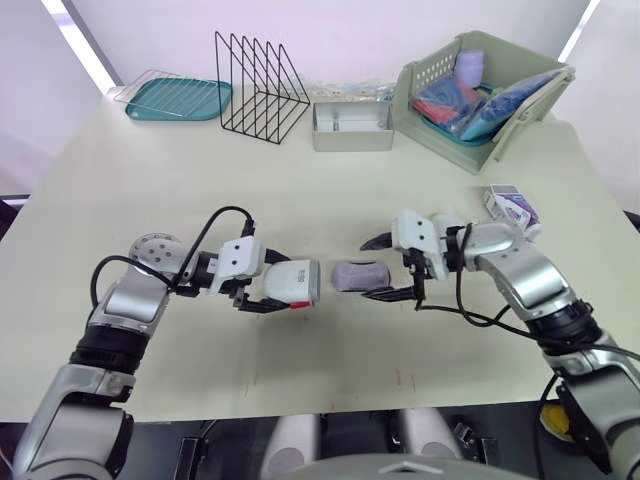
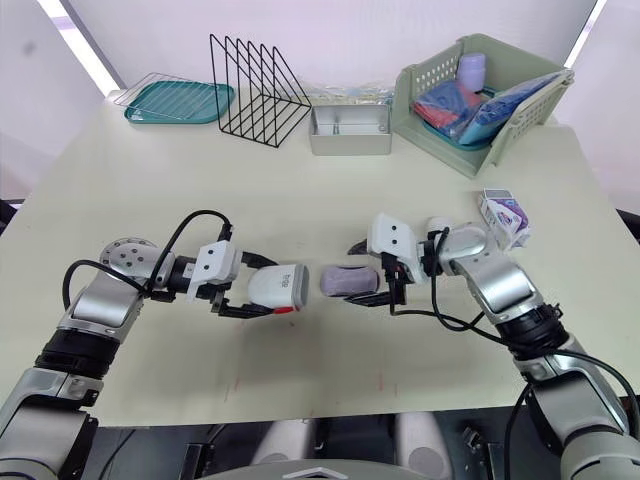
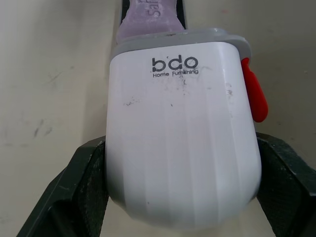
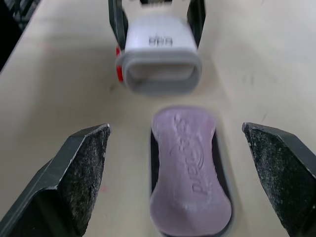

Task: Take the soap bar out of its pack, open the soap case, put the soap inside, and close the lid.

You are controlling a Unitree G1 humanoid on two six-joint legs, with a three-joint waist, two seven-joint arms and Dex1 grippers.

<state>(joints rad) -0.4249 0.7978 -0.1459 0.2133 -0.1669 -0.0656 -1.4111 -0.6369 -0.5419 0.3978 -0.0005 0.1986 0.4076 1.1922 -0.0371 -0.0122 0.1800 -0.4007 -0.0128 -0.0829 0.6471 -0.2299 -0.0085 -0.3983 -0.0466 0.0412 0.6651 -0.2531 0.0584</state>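
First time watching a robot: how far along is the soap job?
Soap is out of its pack and lies on the case's grey tray. The left pincer grips the white cover; the right pincer is open around the soap. Closing remains.

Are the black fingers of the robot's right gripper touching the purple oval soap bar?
Apart. The right wrist view shows the right gripper open, with bare table between its fingers and the purple oval soap bar.
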